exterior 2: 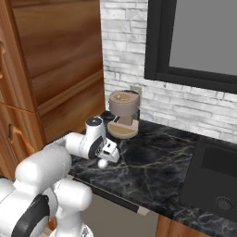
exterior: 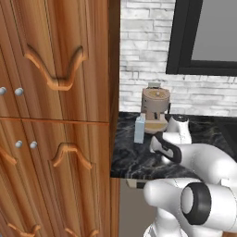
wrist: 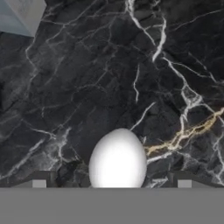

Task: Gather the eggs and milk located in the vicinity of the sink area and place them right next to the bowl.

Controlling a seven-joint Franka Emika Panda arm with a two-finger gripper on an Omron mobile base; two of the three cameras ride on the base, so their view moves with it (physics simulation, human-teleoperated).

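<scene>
Hovering low over the black marble worktop [exterior 2: 152, 162], the gripper [exterior 2: 107, 155] has its jaws spread wide with nothing in them. The egg [wrist: 117, 158] sits right between the two tips, long axis pointing away along the hand's line, looks like touching neither, though the tips are barely in shot. Milk [exterior: 139, 129] stands further back beside the coffee machine [exterior: 155, 106].

Glossy black veined marble counter [wrist: 65, 87], smooth matt white egg [wrist: 117, 158], polished wood cabinets [exterior: 55, 115].
</scene>
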